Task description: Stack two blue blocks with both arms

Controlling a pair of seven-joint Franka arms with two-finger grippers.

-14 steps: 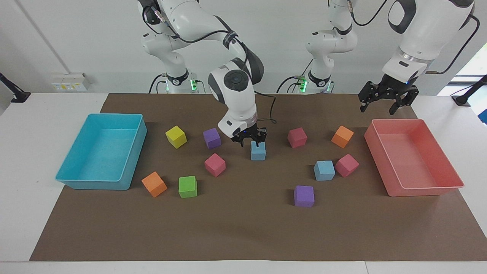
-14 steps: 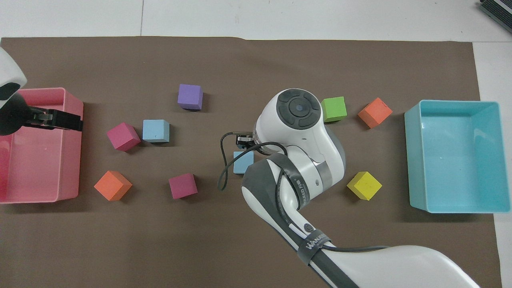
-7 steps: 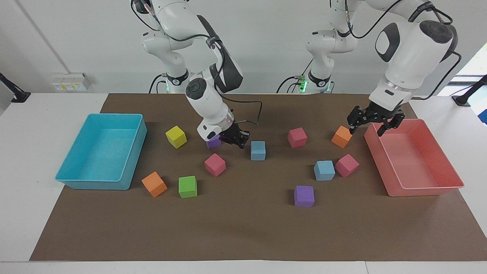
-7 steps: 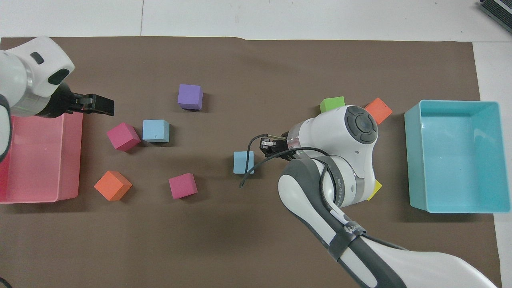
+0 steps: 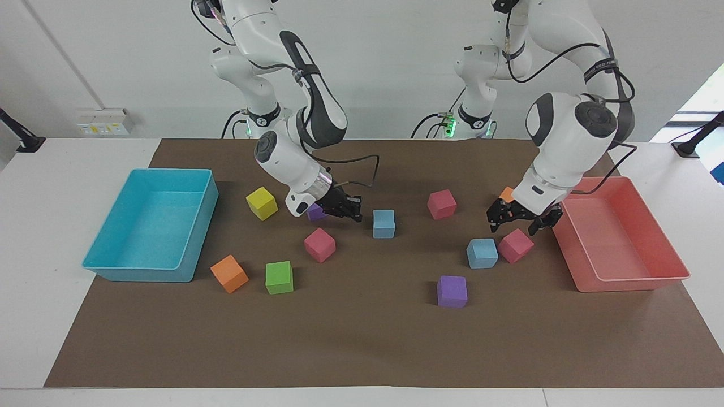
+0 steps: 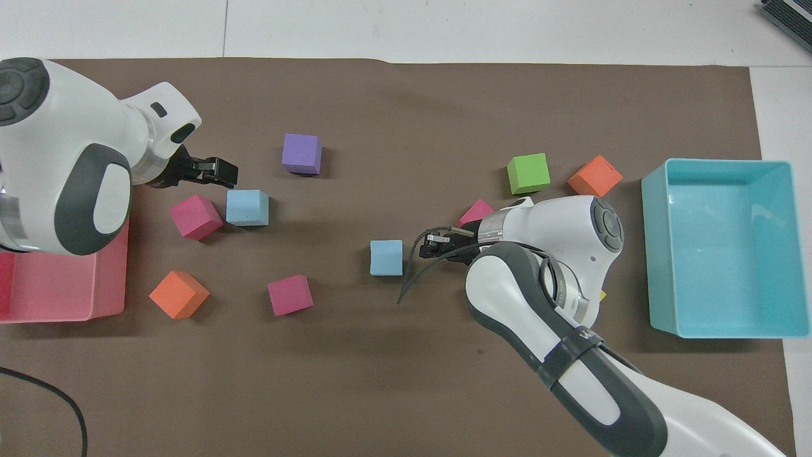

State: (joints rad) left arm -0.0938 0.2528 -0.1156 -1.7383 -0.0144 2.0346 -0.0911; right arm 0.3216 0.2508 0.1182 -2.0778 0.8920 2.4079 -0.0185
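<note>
Purple cube (image 5: pixel 314 212) seems mostly hidden by the right gripper (image 5: pixel 349 213).

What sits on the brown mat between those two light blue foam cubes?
Nothing: in both views, bare brown mat separates the central light blue foam cube from the other light blue foam cube.

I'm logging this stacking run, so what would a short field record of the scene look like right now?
goal: stack two blue blocks
blue block A: on the mat mid-table, free, not stacked
blue block B: toward the left arm's end, touching a pink cube
right tool: shut, empty, low beside block A, by a purple cube
left tool: open, empty, in the air over blocks near block B
trays: turquoise tray and pink tray, both empty
stack: not yet started
</note>
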